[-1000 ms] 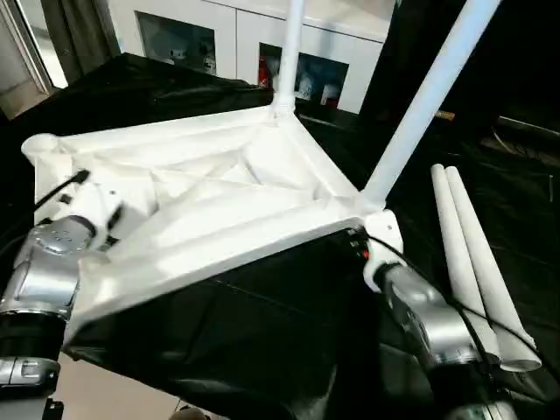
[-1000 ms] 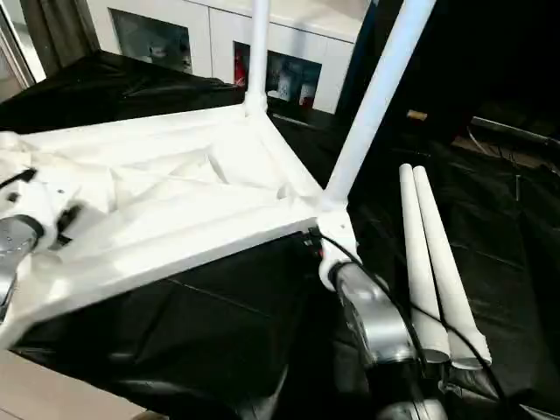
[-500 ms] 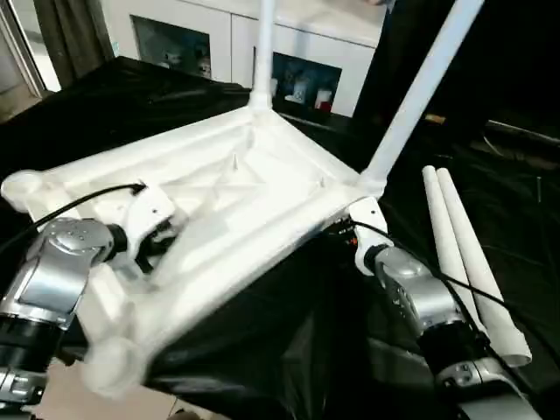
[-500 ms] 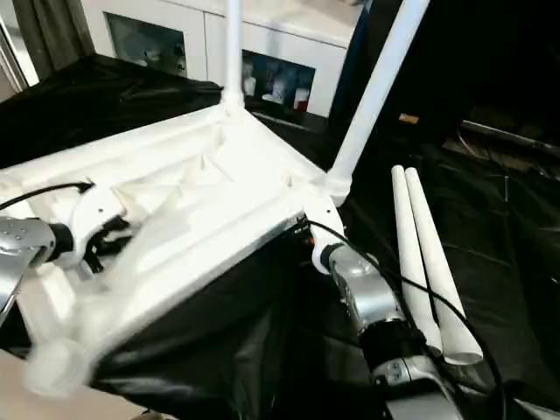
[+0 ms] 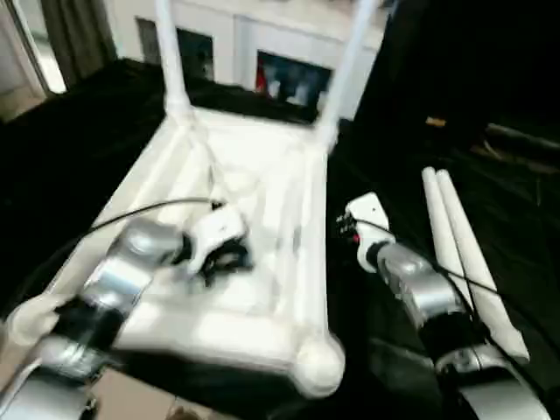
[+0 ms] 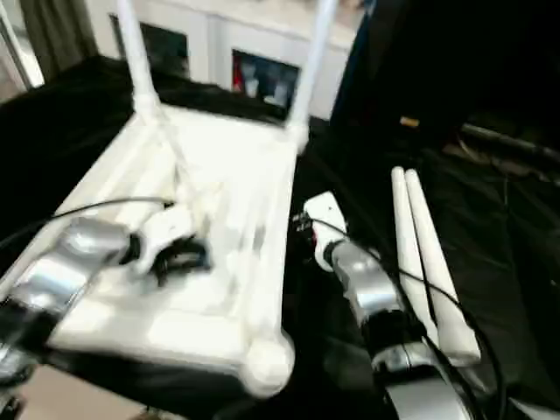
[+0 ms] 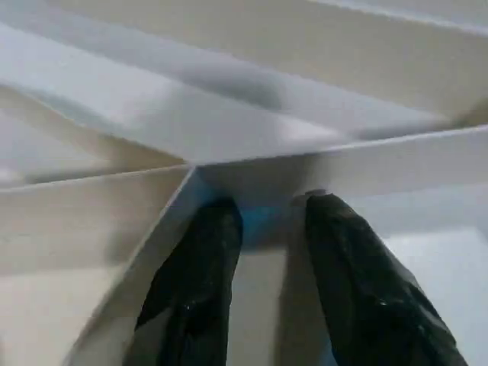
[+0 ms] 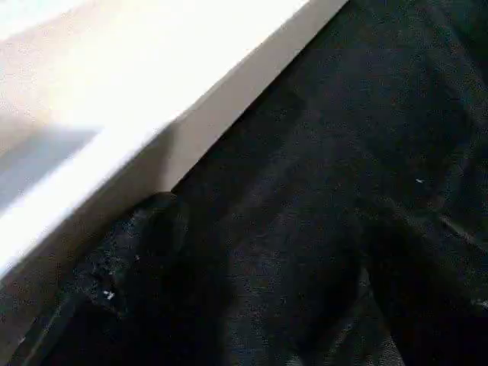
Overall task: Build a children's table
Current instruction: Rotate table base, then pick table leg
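On the black-draped tabletop (image 5: 79,140) the children's table (image 5: 262,289) lies upside down, two legs (image 5: 171,66) fitted, two spare legs (image 5: 464,254) lying just beside it. Left tool (image 7: 263,229) pushes against an underside rib (image 7: 252,164); right tool (image 8: 259,305) gapes wide, empty, beside the rim. Turning the top seems in hand; next, fetching a spare leg for an empty corner socket (image 5: 319,363).
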Controlling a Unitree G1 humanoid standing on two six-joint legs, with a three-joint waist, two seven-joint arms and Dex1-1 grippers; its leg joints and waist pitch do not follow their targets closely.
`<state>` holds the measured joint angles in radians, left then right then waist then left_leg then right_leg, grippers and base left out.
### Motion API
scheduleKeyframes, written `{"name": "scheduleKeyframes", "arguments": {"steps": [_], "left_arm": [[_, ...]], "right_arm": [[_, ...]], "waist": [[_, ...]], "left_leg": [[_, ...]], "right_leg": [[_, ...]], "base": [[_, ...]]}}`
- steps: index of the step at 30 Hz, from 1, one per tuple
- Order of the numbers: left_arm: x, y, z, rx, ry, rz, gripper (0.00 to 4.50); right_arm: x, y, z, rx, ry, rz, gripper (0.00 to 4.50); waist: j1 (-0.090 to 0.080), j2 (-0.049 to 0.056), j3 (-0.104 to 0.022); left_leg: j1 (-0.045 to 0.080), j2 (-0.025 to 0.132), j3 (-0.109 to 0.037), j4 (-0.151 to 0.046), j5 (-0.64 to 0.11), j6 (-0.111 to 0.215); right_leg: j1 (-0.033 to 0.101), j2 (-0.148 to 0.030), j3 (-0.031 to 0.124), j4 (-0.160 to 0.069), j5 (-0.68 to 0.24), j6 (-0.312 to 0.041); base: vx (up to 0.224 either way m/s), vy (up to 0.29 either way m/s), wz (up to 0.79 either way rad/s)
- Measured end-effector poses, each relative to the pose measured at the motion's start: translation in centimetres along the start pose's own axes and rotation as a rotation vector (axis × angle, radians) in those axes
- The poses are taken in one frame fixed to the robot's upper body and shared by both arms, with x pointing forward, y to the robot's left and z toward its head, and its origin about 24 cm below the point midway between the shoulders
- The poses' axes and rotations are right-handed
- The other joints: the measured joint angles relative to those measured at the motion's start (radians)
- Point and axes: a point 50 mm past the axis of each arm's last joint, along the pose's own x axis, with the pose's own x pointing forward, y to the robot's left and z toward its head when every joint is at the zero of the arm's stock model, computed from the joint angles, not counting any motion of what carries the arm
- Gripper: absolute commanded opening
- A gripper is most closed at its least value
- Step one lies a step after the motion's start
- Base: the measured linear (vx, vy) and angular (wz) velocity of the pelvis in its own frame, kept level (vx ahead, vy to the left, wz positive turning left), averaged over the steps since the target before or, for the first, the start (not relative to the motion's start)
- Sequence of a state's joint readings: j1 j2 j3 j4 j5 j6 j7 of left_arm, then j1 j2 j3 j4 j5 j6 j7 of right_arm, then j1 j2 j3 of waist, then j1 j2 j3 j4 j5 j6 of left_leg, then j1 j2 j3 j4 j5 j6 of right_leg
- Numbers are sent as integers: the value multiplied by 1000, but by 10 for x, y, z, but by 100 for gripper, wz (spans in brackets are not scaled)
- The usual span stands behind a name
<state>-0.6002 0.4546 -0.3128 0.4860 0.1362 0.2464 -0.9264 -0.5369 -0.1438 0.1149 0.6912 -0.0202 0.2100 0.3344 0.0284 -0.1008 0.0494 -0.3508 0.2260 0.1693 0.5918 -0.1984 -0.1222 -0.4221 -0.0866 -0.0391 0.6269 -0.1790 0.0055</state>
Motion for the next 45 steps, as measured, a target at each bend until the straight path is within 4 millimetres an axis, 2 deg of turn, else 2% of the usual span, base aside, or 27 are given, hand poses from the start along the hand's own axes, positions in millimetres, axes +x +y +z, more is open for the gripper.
{"name": "scheduleKeyframes", "arguments": {"steps": [4,7,10,14,18,19,20,22,25,30,35,38,43,45], "left_arm": [[-1,19,5,67,20,129,173],[8,25,11,79,-8,201,173],[19,26,13,72,-37,255,173],[33,20,20,51,-113,307,173],[42,14,26,40,-163,314,173],[41,14,27,42,-165,312,173],[41,14,27,46,-166,308,185],[37,15,31,62,-189,284,185],[27,10,43,58,-299,211,185],[1,-3,51,-17,-448,68,185],[-22,-16,67,-73,-549,-62,185],[-26,-21,71,-91,-570,-101,185],[-28,-28,69,-111,-548,-140,185],[-29,-30,69,-116,-540,-154,185]], "right_arm": [[-1,-1,2,-21,-10,-8,387],[-7,-12,5,-20,-29,-69,387],[-12,-24,12,-11,-33,-162,387],[-24,-51,18,2,19,-309,387],[-37,-70,29,37,24,-345,387],[-40,-72,34,33,16,-352,387],[-44,-76,40,28,2,-362,414],[-51,-82,44,51,14,-380,421],[-67,-97,45,83,82,-423,444],[-94,-113,31,175,247,-440,444],[-114,-120,19,312,356,-449,444],[-123,-116,20,366,385,-406,444],[-127,-101,0,474,470,-302,444],[-126,-97,-1,505,473,-276,444]], "waist": [[3,1,1],[9,2,1],[11,2,1],[14,4,2],[16,5,3],[17,9,4],[16,13,5],[16,17,7],[19,18,7],[21,19,9],[18,26,13],[17,27,13],[10,27,13],[6,28,13]], "left_leg": [[-1,0,-1,0,1,0],[-1,-1,0,0,1,1],[-2,-1,0,1,0,3],[-1,-1,0,1,0,2],[0,-1,0,1,1,3],[0,0,0,2,1,3],[0,-1,0,2,1,3],[0,-1,0,2,1,3],[0,-1,0,1,1,3],[1,0,1,1,1,3],[1,0,2,1,1,2],[1,0,2,1,2,2],[1,0,2,1,2,2],[1,0,2,1,2,2]], "right_leg": [[-1,0,0,-1,0,1],[-3,0,0,-4,0,1],[-3,0,0,-5,0,0],[-2,0,0,-4,0,0],[-2,0,0,-2,0,0],[-2,0,0,-2,0,0],[-2,0,1,-3,0,0],[-2,0,1,-2,0,0],[-2,0,0,-2,0,0],[-2,0,1,-2,0,0],[-2,0,2,1,0,0],[-1,1,2,1,0,0],[0,0,2,1,-1,0],[0,1,2,1,0,0]], "base": [[0,0,0],[0,0,0],[0,0,0],[0,0,0],[0,0,0],[0,0,0],[0,0,0],[0,0,0],[0,0,0],[0,0,0],[0,0,0],[0,0,0],[0,0,0],[0,0,0]]}}
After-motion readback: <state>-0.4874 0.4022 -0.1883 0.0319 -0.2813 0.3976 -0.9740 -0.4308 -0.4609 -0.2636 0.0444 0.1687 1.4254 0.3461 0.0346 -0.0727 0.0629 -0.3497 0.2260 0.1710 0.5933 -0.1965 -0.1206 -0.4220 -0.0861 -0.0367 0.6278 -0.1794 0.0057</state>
